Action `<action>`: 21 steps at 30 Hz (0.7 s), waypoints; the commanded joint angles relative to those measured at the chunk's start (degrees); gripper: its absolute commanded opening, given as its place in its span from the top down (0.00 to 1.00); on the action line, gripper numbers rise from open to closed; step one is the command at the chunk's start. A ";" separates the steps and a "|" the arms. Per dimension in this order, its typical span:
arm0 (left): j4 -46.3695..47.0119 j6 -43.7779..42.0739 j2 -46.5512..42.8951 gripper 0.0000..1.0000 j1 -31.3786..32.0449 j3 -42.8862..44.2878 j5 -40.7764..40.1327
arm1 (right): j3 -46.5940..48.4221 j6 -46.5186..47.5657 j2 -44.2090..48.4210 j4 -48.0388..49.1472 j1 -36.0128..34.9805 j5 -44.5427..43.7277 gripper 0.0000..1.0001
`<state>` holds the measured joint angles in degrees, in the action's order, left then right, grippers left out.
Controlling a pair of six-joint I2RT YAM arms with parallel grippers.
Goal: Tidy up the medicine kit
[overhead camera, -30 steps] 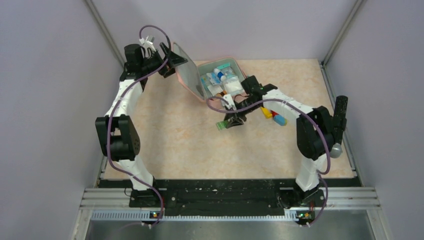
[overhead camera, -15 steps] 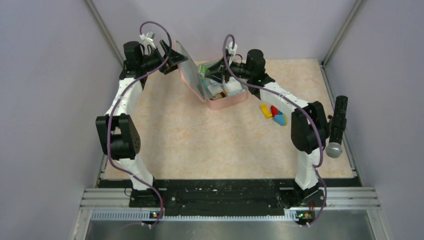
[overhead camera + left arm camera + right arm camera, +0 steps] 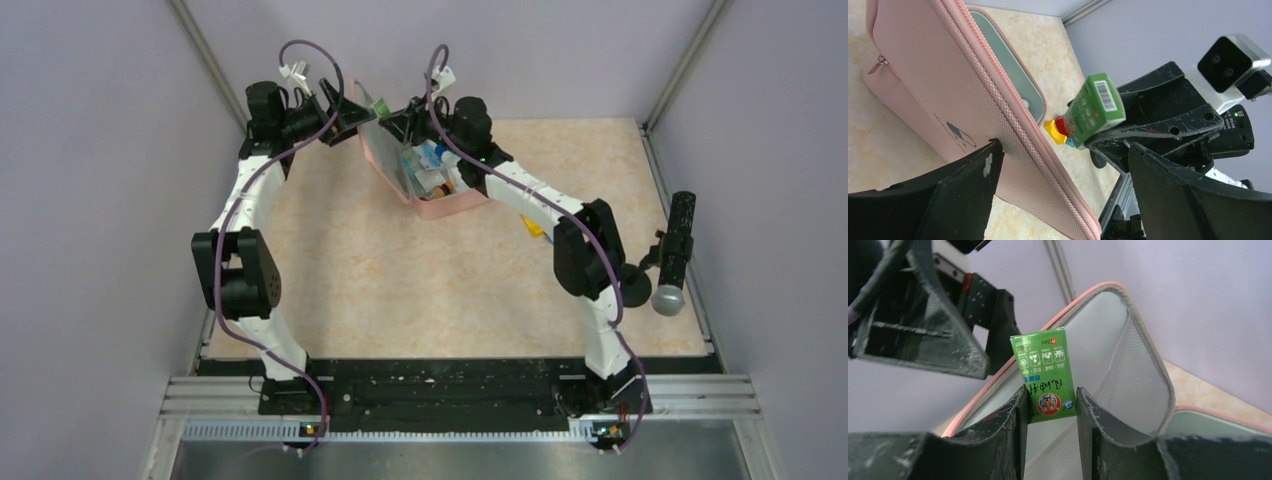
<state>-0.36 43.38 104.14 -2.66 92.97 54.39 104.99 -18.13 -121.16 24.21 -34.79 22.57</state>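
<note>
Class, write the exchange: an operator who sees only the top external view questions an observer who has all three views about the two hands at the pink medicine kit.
Operator: What is the right hand carrying?
Observer: The right hand is shut on a small green box that bears a barcode.
Operator: What is behind the box?
Observer: The grey inside of the medicine kit lid, which has a mesh pocket.
Operator: And the left hand?
Observer: The left hand is open, with the lid's zip edge between its fingers.

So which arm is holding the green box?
The right arm's fingers clamp the small green box; the left fingers stand wide open astride the pink case's raised lid.
</note>
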 commanded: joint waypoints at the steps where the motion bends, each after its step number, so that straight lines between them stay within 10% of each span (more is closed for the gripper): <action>1: 3.26 -0.19 -1.32 0.01 -0.12 1.66 1.07 | 4.60 -6.51 -1.28 -0.80 -1.42 -8.73 0.68; 21: 4.67 1.38 -2.06 0.01 -0.02 0.11 1.46 | 1.97 -14.48 -3.59 -3.23 -3.98 -4.05 0.52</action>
<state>0.03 44.45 104.14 -2.70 92.92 54.61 106.94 -31.14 -124.77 20.34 -38.17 17.30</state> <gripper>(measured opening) 0.986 0.484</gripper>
